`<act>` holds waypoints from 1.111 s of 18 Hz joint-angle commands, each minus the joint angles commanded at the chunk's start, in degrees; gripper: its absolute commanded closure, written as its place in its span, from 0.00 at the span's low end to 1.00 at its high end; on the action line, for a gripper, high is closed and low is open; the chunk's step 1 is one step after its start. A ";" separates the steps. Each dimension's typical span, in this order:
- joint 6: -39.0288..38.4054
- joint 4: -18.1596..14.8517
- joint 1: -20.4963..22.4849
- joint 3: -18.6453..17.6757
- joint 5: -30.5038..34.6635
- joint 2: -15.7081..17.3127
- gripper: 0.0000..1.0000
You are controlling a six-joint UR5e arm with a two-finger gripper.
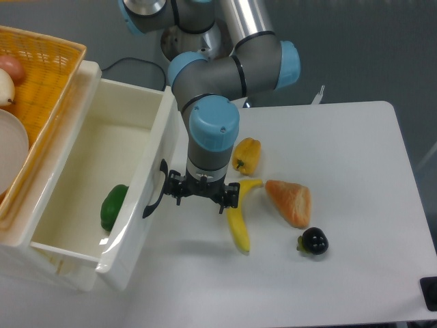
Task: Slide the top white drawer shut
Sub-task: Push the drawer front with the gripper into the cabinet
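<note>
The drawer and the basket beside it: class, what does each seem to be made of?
The drawer looks like glossy white plastic; light glints off its smooth walls. The basket looks like orange woven wicker, with a visible lattice, though it could be plastic weave.

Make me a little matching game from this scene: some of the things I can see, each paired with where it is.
Things:
1. green pepper
2. banana
3. yellow pepper
4. gripper

Places:
A. on the table, right of the arm's blue cap
B. inside the top white drawer
C. by the drawer's black handle
D. on the table, left of the bread

Pairs: 1-B, 2-D, 3-A, 4-C
</note>
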 joint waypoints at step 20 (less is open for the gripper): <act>-0.79 -0.09 -4.84 -0.09 0.00 1.14 0.00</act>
